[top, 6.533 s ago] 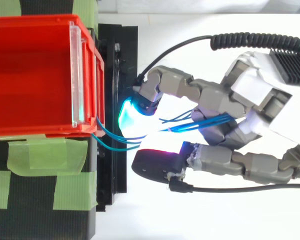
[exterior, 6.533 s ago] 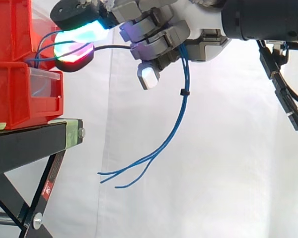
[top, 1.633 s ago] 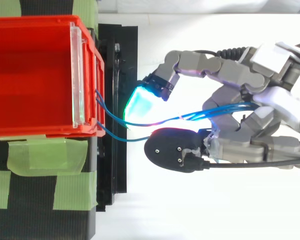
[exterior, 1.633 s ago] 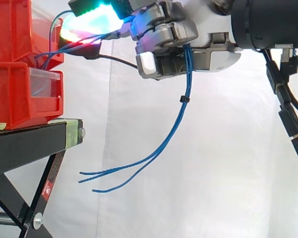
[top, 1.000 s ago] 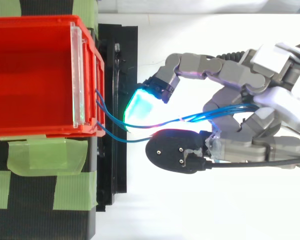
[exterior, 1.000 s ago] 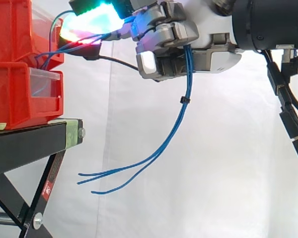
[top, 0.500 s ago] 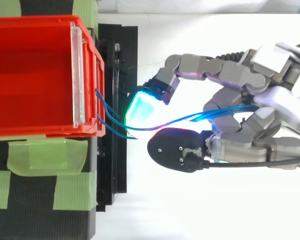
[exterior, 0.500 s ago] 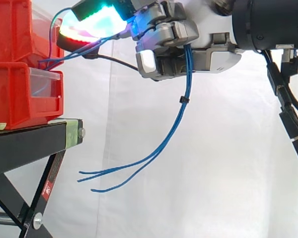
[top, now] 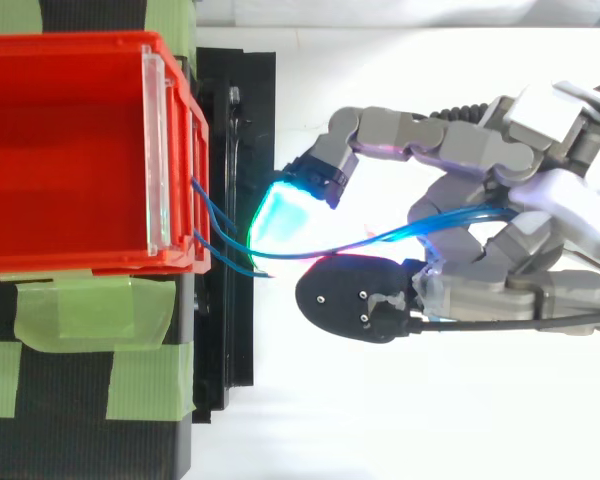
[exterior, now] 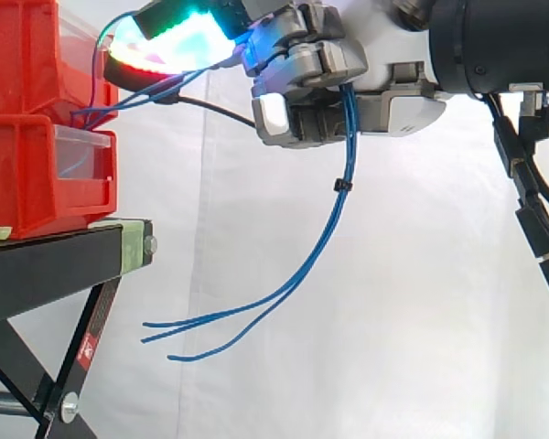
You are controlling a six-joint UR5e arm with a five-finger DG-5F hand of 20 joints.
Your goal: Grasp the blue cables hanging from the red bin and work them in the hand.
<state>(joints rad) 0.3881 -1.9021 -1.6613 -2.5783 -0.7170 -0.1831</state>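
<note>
- Looking level across the work, we find the hand (exterior: 384, 96) high up, just off the front of the upper red plastic bin (exterior: 23, 55). That bin sits on a lower red bin (exterior: 37, 183), carried by the black metal stand (exterior: 55, 265).
- Its fingers (exterior: 302, 64) are curled tightly round the thin blue cables (exterior: 322, 240), clamping the bundle against the palm.
- One outstretched fingertip glowing cyan and green (top: 280, 220) lies nearest the upper red plastic bin, close to its front wall but apart from it.
- From that front wall the cables run in a shallow sag to the curled fingers.
- Past the fingers the bundle hangs down, bound by a small black tie (exterior: 340, 186), then sweeps back toward the bin's side, its loose ends splayed in the air below the stand's top.
- Strips of green tape (top: 90, 310) lie just beside the bin on the stand.
</note>
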